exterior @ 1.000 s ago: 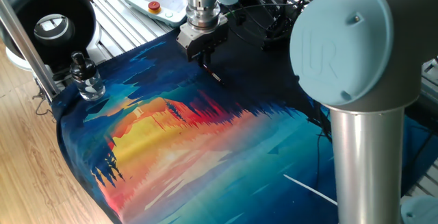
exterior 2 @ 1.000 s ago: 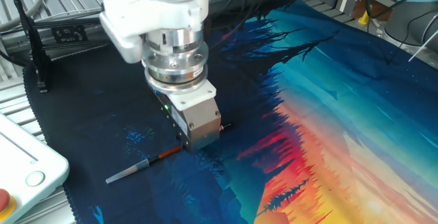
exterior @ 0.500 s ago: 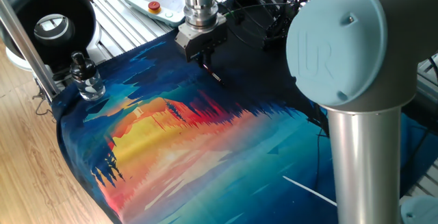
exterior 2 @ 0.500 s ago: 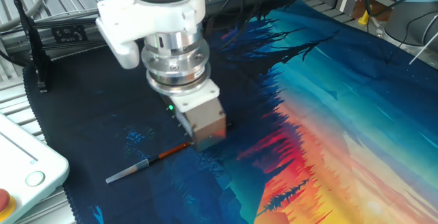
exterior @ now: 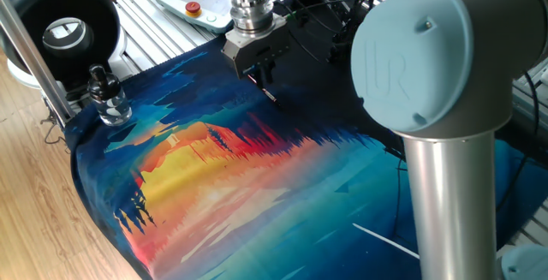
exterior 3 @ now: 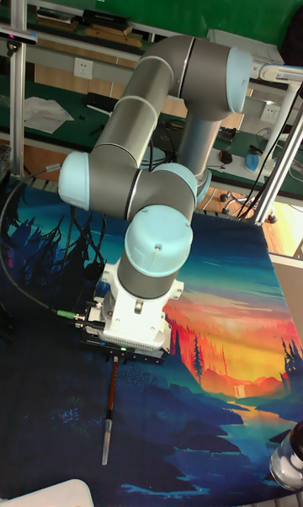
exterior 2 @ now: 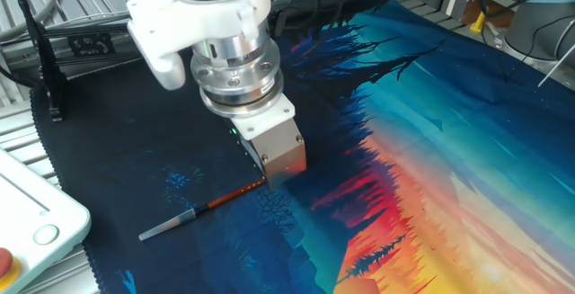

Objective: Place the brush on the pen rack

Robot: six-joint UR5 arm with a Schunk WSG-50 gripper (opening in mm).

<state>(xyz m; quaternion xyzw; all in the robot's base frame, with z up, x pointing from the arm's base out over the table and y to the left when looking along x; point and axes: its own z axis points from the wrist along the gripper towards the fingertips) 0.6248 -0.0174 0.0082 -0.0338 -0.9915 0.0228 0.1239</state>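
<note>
Brush [exterior 2: 199,210] lay flat on the dark cloth [exterior 2: 108,150] over the tabletop, its tip end tucked under my gripper [exterior 2: 280,179]. My jaws were blocked by the gripper's own housing, so I couldn't tell how wide they stood. Pen rack wasn't visible anywhere.

1 brush [exterior 2: 193,213], 1 glass bottle [exterior: 108,98], 1 white rod [exterior: 385,237], 1 mat [exterior: 257,186] — 1 robot arm [exterior 3: 151,221].

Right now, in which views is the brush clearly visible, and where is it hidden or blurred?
Other fixed view: brush sharp on the dark mat, tip end hidden under the end effector. Tall fixed view: thin but readable. One fixed view: only a short end shows; the big arm joint is soft.
</note>
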